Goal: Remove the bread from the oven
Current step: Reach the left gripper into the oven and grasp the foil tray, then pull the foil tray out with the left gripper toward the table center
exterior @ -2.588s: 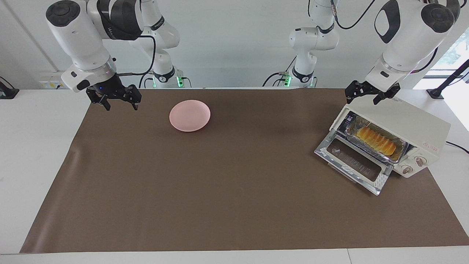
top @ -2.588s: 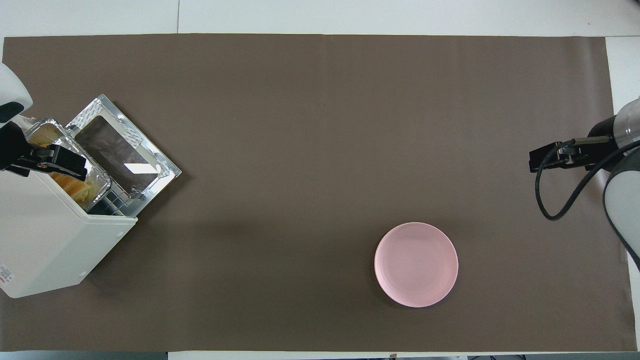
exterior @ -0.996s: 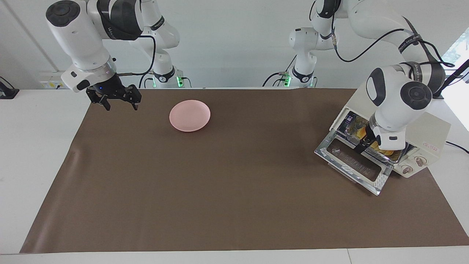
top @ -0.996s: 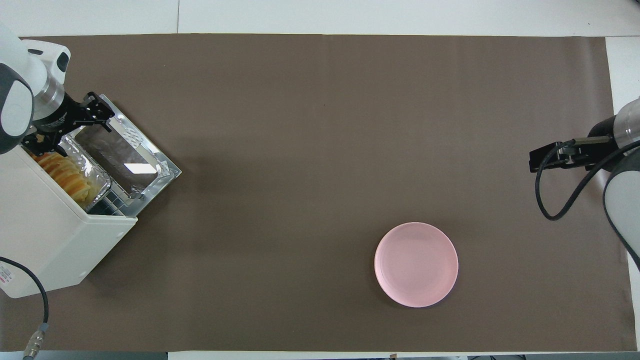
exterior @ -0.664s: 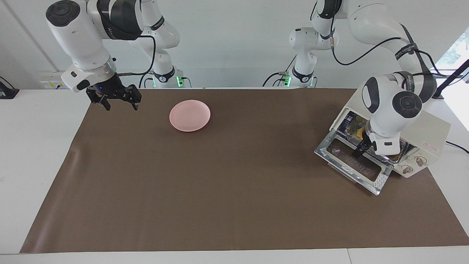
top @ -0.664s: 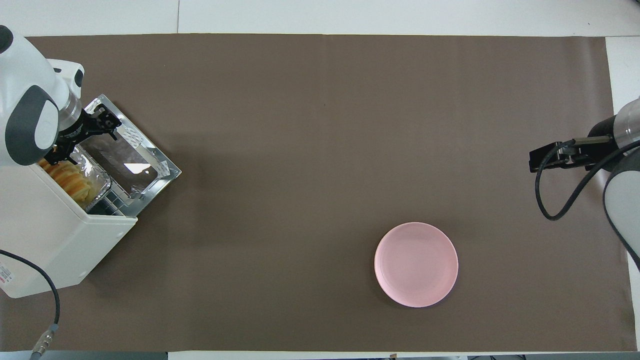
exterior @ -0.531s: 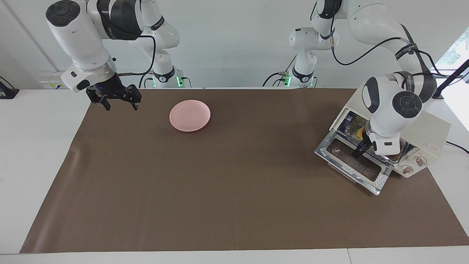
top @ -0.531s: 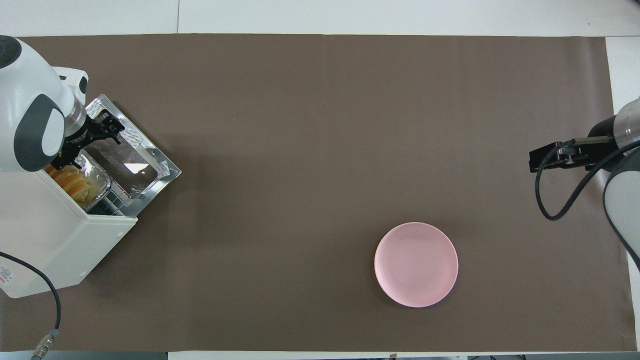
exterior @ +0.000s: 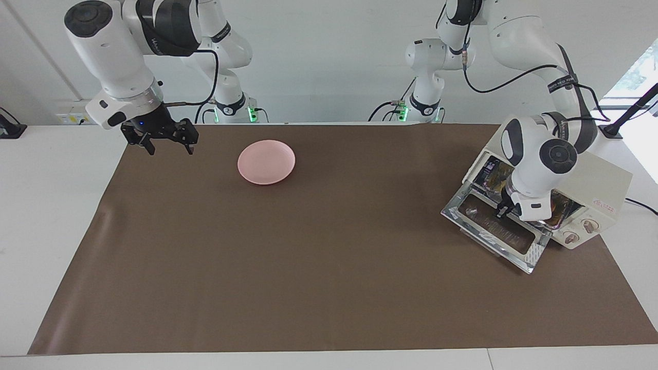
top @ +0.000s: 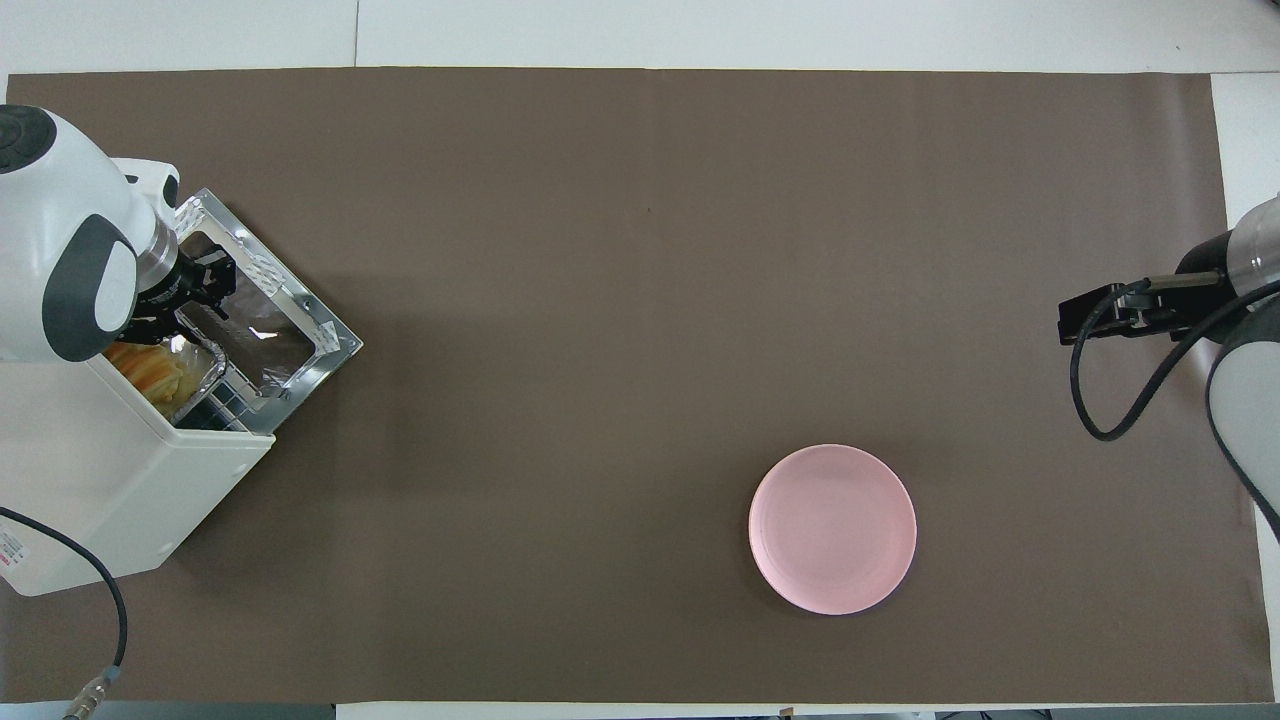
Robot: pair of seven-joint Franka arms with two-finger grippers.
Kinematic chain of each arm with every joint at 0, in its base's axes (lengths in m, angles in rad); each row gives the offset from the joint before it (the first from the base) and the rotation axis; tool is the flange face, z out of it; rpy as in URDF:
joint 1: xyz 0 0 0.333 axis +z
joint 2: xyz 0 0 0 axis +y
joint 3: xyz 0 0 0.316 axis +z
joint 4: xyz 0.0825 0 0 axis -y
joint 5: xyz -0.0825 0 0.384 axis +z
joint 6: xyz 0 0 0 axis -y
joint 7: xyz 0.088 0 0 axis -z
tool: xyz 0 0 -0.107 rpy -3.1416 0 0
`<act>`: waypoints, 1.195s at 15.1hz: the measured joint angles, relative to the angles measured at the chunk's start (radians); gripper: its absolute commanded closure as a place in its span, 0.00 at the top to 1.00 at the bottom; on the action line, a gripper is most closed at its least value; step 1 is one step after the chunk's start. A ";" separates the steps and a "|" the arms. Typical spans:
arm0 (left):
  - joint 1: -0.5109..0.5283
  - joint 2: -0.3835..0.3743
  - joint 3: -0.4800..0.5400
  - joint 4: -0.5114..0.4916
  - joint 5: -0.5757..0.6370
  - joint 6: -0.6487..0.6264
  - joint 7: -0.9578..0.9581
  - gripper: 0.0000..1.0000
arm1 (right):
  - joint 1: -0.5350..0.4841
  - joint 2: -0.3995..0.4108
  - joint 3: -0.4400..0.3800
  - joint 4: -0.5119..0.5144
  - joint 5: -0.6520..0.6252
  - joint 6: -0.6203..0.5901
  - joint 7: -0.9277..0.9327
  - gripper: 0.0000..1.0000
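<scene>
Two risks: my left hand (top: pixel 195 298), at the mouth of the oven (top: pixel 110 480), open at least partway, whether closing I cannot tell, could snag the foil tray (top: pixel 205 372) or crush the bread (top: pixel 150 368) lying in that tray inside. My right hand (exterior: pixel 159 146) waits released over the right arm's end of the surface (exterior: pixel 329 267).

Cream-white oven (exterior: pixel 591 177), golden-yellow bread (top: pixel 150 368), pink plate (exterior: pixel 266 162), brown mat (exterior: pixel 329 246).

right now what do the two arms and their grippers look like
Both arms are glossy white with rounded, bulbous links and dark grey to black joint caps and bands. Each ends in a small black two-finger gripper: the left gripper and the right gripper. Black cables run loosely along both arms. The right arm has a silver wrist ring and a black cable looping by its gripper.
</scene>
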 measured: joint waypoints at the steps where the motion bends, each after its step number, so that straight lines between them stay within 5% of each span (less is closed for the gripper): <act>1: -0.001 -0.003 -0.003 0.005 0.000 0.001 0.015 0.00 | 0.000 0.000 0.000 0.000 0.000 0.000 0.000 1.00; 7: -0.107 0.009 -0.031 0.104 -0.001 0.005 0.066 0.00 | 0.000 0.000 0.000 0.000 0.000 0.000 0.000 1.00; 18: -0.597 0.076 -0.044 0.128 -0.175 0.125 0.141 0.00 | 0.000 0.000 0.000 0.000 0.000 0.000 0.000 1.00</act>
